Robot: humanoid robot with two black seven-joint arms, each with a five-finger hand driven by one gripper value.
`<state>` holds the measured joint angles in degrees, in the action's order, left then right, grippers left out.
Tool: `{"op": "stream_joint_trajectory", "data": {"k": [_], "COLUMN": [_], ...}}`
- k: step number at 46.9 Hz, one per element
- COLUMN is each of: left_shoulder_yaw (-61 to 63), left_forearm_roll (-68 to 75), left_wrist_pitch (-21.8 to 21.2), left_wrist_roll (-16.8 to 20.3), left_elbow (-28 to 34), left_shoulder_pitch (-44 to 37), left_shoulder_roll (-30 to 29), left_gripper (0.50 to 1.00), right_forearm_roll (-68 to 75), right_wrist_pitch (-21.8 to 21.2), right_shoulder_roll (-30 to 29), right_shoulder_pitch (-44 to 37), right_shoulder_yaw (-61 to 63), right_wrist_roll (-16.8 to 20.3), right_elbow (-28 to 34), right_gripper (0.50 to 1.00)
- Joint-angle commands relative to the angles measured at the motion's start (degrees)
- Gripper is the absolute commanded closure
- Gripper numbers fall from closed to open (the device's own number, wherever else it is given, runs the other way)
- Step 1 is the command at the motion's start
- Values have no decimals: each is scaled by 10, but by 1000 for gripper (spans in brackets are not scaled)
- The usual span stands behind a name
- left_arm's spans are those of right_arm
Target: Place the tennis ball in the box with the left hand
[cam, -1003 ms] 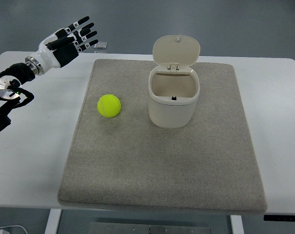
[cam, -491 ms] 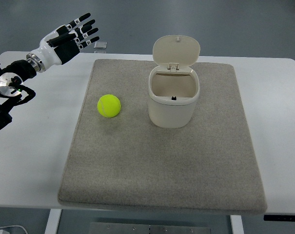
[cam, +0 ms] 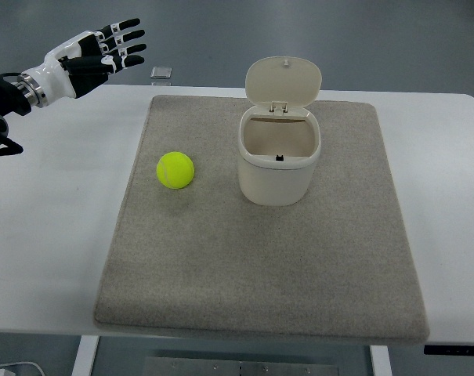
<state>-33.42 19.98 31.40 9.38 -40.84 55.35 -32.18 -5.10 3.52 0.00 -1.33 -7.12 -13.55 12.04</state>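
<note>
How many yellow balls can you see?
1. The tennis ball sits on the grey mat, left of the open box. The part of the box's inside that shows is empty.

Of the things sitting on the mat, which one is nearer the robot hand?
The tennis ball, on the mat's left part; the open bin stands farther right of the left robot hand.

Left arm (cam: 5,98) cut by left edge.

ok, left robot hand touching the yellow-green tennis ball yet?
Apart. Top view: left robot hand is open at the far-left corner, bare table between it and the yellow-green tennis ball.
</note>
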Motion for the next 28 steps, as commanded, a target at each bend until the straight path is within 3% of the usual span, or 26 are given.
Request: {"op": "stream_joint_trajectory", "data": {"k": [1, 18, 28], "left_shoulder_yaw": [3, 13, 32], "left_forearm_roll": [64, 305, 441], "left_wrist_pitch": [0, -5, -18], "left_wrist_roll": [8, 23, 24], "left_elbow": [-22, -163, -222], "left_shoulder_pitch": [0, -6, -7], "left_shoulder_roll": [-19, -104, -114], "left_gripper": [506, 506, 506], "right_forearm_roll": [0, 0, 0], "right_wrist_pitch": [0, 0, 0], "right_shoulder_roll": [0, 0, 0], "right_shoulder_pitch": [0, -1, 0], "right_shoulder_yaw": [0, 0, 0], "right_wrist_roll": [0, -1, 0], "right_elbow": [0, 0, 0], "right_gripper": [562, 562, 562]}}
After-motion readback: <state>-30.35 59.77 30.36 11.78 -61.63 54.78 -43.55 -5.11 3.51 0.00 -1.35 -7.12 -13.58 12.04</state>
